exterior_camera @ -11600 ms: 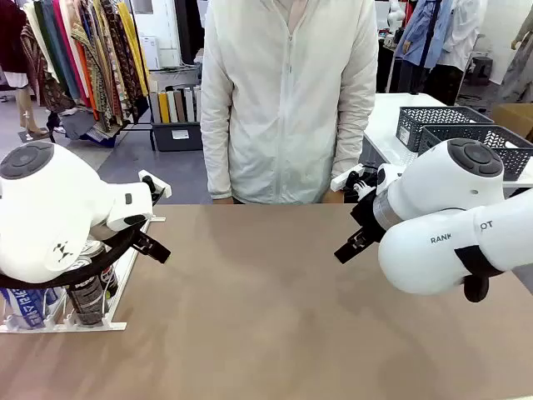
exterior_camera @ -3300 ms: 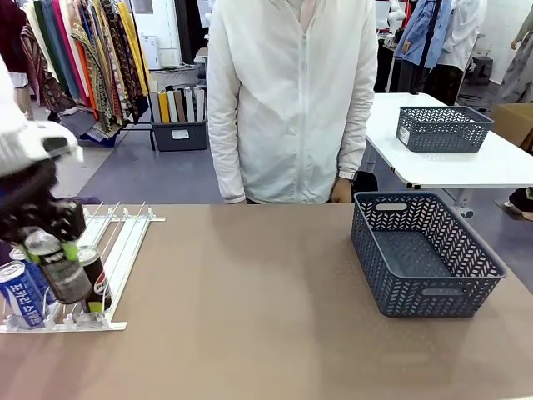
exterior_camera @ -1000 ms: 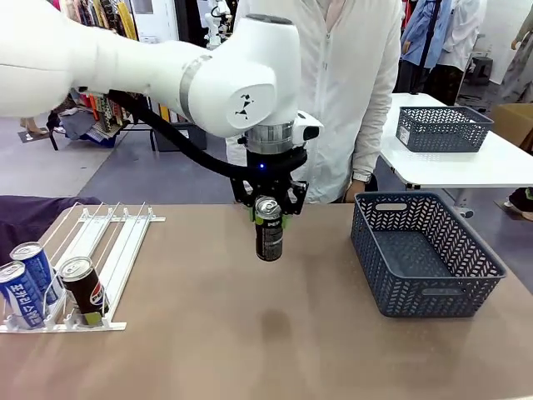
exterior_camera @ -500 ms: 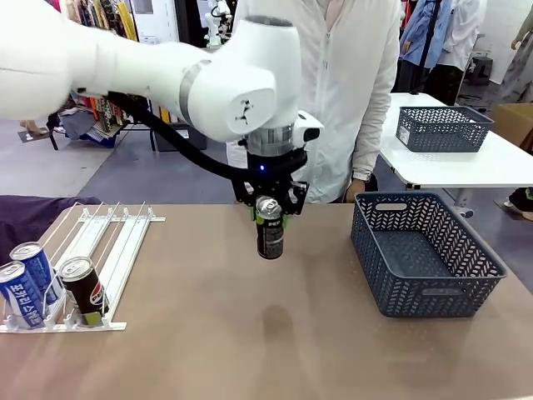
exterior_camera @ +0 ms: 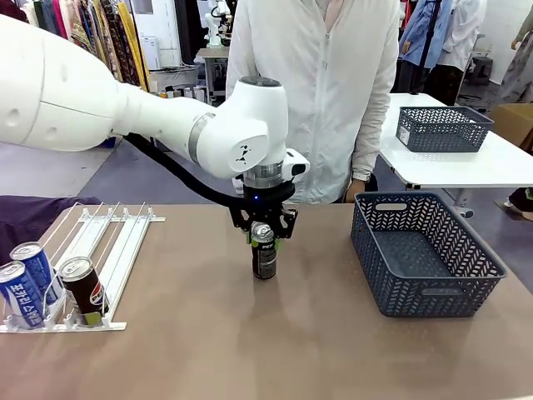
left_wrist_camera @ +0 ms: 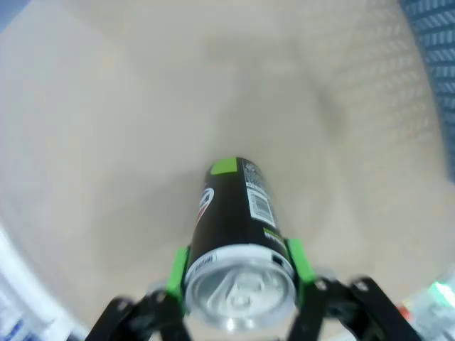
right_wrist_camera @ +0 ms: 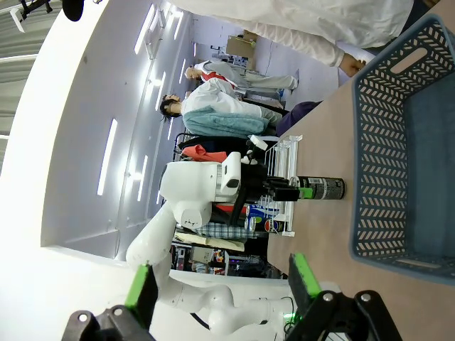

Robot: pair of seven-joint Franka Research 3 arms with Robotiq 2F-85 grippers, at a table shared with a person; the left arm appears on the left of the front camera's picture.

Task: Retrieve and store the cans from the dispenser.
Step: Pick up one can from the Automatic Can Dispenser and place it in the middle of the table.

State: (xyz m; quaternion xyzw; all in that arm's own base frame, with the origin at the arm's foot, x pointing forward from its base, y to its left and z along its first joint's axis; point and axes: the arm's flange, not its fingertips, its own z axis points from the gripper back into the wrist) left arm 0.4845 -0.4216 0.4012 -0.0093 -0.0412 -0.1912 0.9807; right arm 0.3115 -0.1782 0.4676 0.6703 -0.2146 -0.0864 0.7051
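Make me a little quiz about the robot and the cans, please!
1. True or false: the grey basket already has a can inside.
2. How many cans stand in the dispenser? A two, B three, C five.
3. Fill in: the left gripper is shut on a ___ can with green trim.
Key: 1 false; 2 B; 3 black.

You face a tan tabletop [exterior_camera: 250,350]. Beyond its far edge the floor [exterior_camera: 100,179] is grey. At far left hangs a rack of colourful clothes [exterior_camera: 129,42]. At far right stands a white table [exterior_camera: 475,171] carrying a dark lattice basket [exterior_camera: 441,127], with a cardboard box [exterior_camera: 516,121] beside it. Long light strips [right_wrist_camera: 110,156] line the white ceiling.
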